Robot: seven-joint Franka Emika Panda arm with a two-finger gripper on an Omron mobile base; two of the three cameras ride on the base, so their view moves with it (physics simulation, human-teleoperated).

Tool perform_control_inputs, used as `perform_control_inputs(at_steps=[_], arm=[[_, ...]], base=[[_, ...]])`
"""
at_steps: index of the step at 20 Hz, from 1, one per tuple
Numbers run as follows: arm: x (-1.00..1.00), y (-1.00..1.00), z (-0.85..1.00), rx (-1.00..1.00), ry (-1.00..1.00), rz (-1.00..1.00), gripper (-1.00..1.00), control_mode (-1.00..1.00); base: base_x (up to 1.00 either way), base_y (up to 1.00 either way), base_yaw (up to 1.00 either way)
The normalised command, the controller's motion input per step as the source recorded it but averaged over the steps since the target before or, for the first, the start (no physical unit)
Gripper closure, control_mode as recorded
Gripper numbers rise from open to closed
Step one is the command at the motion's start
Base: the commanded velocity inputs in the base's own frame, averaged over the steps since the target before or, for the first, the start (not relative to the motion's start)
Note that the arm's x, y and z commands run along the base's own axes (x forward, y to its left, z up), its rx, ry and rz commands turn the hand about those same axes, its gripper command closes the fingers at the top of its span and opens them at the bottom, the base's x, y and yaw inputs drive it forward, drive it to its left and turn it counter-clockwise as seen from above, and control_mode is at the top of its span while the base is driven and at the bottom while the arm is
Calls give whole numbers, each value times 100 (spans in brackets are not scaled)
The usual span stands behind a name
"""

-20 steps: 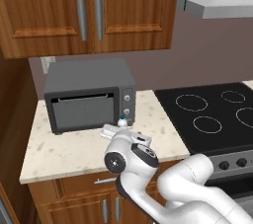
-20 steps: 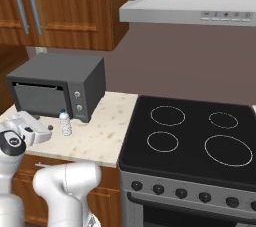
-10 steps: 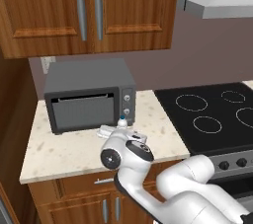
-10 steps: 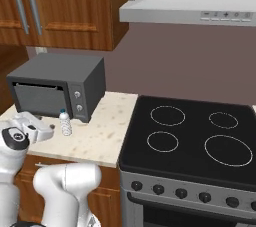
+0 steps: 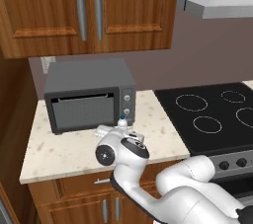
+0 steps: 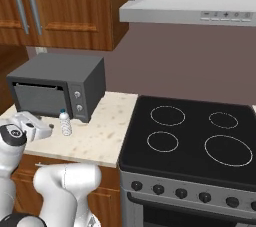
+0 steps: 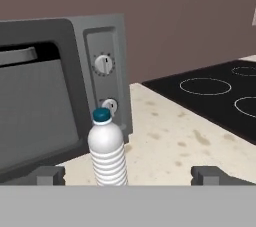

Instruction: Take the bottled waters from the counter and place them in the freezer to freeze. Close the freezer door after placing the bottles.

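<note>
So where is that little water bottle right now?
The water bottle stands upright on the beige counter, just in front of the toaster oven's knob panel, with the stovetop off to its right.

I can read no text, brand, number or sign anywhere. The bottle standing just ahead of my tool carries no label, the upper dial on the toaster oven behind it has only small dots around it, and the range hood's small buttons are too tiny to read.
</note>
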Motion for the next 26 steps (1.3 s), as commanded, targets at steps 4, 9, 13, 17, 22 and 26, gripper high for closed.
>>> perform_control_inputs(at_steps=[4,9,13,17,22,26], arm=[[5,0,-22,0,0,0,-100,-100],[16,0,-21,0,0,0,-100,-100],[26,0,-14,0,0,0,-100,-100],[25,1,-8,0,0,0,-100,-100],[26,12,-11,0,0,0,-100,-100],[24,15,-11,0,0,0,-100,-100]], base=[[0,0,0],[0,0,0],[0,0,0],[0,0,0],[0,0,0],[0,0,0]])
